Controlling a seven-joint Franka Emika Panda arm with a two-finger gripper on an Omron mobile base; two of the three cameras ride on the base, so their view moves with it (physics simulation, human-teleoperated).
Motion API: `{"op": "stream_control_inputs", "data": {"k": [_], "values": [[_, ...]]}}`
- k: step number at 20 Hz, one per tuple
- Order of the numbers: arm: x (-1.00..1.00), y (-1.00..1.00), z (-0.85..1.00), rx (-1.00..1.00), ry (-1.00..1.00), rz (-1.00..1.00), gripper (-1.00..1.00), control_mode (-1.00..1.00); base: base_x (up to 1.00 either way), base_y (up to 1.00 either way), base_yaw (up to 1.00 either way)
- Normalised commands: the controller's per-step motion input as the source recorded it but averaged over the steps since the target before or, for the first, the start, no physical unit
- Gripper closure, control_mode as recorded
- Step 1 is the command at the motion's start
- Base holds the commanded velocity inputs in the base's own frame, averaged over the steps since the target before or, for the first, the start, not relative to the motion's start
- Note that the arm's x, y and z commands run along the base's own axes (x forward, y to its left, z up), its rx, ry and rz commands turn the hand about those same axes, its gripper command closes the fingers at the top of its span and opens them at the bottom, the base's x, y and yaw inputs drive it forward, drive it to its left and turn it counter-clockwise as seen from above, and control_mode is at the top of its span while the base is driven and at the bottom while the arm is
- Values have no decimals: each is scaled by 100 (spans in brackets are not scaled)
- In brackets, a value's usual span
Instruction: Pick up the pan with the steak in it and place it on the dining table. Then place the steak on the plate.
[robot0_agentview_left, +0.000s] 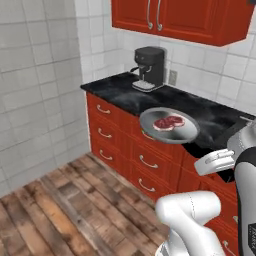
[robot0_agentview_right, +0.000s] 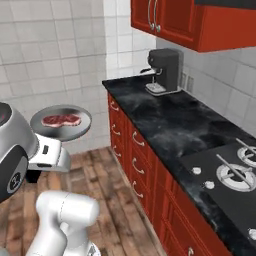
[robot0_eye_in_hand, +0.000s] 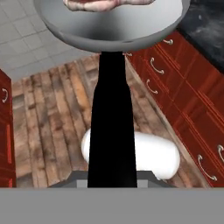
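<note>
Now gripper (robot0_eye_in_hand: 112, 181) clamps pan (robot0_agentview_left: 169, 126) by handle, pan level w/ steak (robot0_agentview_left: 168, 122) flat, handle toward hand.

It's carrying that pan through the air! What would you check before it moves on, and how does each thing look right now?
1. Claw shut on the pan's handle: ok, the black handle runs straight down into the claw.
2. Pan lifted off the counter: ok, it hangs in the air over the wooden floor.
3. Steak inside the pan: ok, it lies flat near the middle.
4. Pan level: ok, roughly flat in both base views.
5. Coffee machine out of the way: ok, it stands far back on the counter.
6. Dining table and plate ready: cannot tell.
</note>
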Motion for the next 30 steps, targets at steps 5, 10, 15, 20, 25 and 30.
{"op": "stream_control_inputs", "data": {"k": [5,10,15,20,25,30], "values": [[0,0,0,0,0,0,100,100,-2,0,50],[0,0,0,0,0,0,100,100,-2,0,50],[0,0,0,0,0,0,100,100,-2,0,50],[0,0,0,0,0,0,100,100,-1,0,50],[0,0,0,0,0,0,100,100,-1,0,50],[0,0,0,0,0,0,100,100,-2,0,50]]}}
